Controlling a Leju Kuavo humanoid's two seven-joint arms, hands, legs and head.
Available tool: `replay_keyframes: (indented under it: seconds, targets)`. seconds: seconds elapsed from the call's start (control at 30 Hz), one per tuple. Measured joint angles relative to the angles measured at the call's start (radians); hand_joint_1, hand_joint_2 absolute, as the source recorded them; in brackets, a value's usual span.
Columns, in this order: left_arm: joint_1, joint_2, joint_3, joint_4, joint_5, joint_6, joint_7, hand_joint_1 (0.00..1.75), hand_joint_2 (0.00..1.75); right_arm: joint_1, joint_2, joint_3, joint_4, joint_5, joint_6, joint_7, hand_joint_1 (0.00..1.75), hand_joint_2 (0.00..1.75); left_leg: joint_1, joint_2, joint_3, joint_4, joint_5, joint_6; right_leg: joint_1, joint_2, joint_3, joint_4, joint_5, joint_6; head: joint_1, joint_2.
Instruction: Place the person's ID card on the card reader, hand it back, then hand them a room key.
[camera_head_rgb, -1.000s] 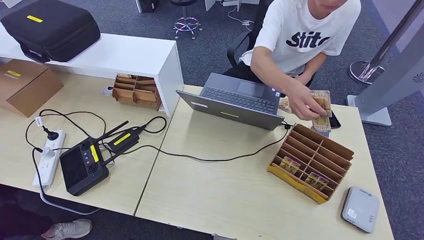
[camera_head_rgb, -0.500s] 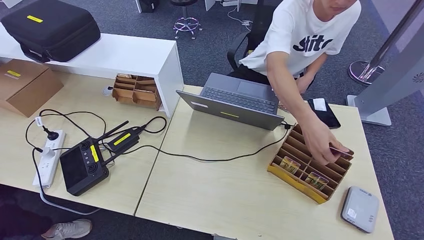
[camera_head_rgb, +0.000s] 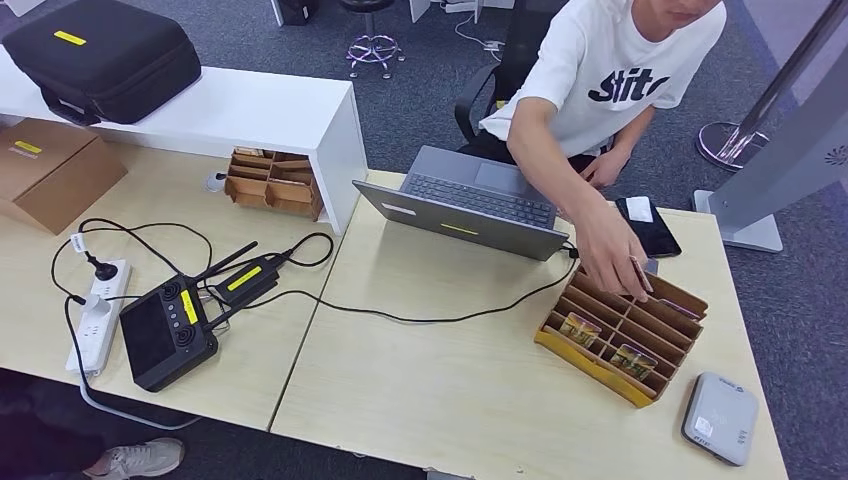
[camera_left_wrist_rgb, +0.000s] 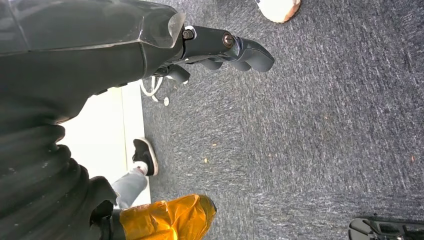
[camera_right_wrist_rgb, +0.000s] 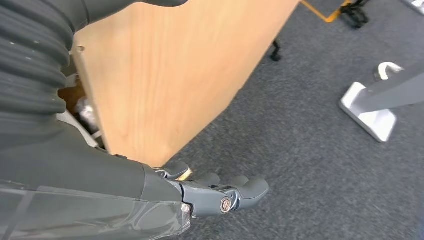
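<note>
A grey card reader (camera_head_rgb: 720, 418) lies at the near right corner of the wooden table (camera_head_rgb: 450, 390). A cardboard divider box (camera_head_rgb: 622, 325) beside it holds room key cards (camera_head_rgb: 580, 328) in its slots, with one more card (camera_head_rgb: 682, 305) at its far right. The hand (camera_head_rgb: 612, 262) of a person in a white T-shirt hovers over the box's far edge. My left hand (camera_left_wrist_rgb: 225, 47) hangs over the carpet, empty, with its fingers close together. Beside the table's wooden side panel my right hand (camera_right_wrist_rgb: 220, 192) also hangs empty.
An open laptop (camera_head_rgb: 470, 205) and a black phone (camera_head_rgb: 648, 225) lie at the table's far side. On the left table sit a black controller (camera_head_rgb: 165, 330), cables, a power strip (camera_head_rgb: 100, 315), a cardboard box (camera_head_rgb: 50, 170) and a white shelf (camera_head_rgb: 230, 110) bearing a black case (camera_head_rgb: 105, 55).
The person brought a stack of cards down from beside the laptop to the divider box, left a card at its far right, and drew the hand back to the box's far edge.
</note>
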Motion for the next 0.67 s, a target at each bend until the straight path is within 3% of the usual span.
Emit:
replay_keyframes:
  seconds: [0.67]
  targets:
    - [0.001,0.0,0.004,0.0,-0.021,-0.001,-0.003,0.0,1.75,0.079,0.057,0.051,0.029,0.063,-0.011,0.041,0.0,1.75,0.0,0.001,0.0,0.0,0.0,-0.001,0.0,0.0,0.0,0.0,0.0,0.0,0.0,0.0]
